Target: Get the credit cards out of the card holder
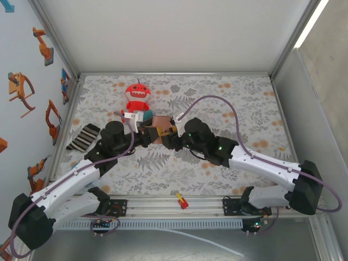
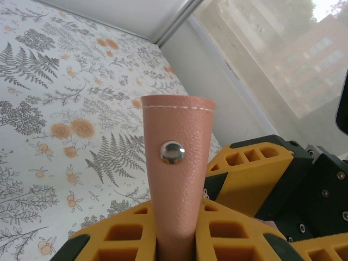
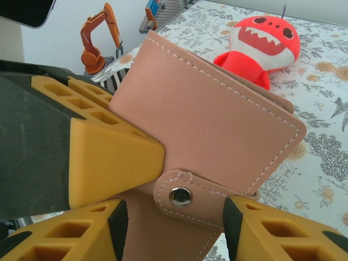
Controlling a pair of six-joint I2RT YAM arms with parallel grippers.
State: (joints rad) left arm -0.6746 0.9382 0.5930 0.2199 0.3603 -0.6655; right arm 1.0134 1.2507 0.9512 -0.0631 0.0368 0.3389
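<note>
The pink card holder (image 1: 159, 122) is held up over the middle of the table between both grippers. My left gripper (image 2: 176, 239) is shut on its edge, the leather (image 2: 176, 179) rising straight from between the yellow fingers. In the right wrist view the holder (image 3: 206, 114) is closed, its strap snapped down by a metal stud (image 3: 180, 196). My right gripper (image 3: 175, 228) is open, with its jaws straddling the strap; the right pad touches the strap and the left pad stands clear. One yellow left-gripper finger (image 3: 109, 157) presses the holder's side. The credit cards are hidden.
A red plush toy (image 1: 138, 97) sits just behind the holder, also in the right wrist view (image 3: 261, 43). A black-and-white striped cloth (image 1: 83, 137) lies at the left. A small red and yellow object (image 1: 182, 202) rests on the front rail. Walls enclose the patterned table (image 1: 228, 103).
</note>
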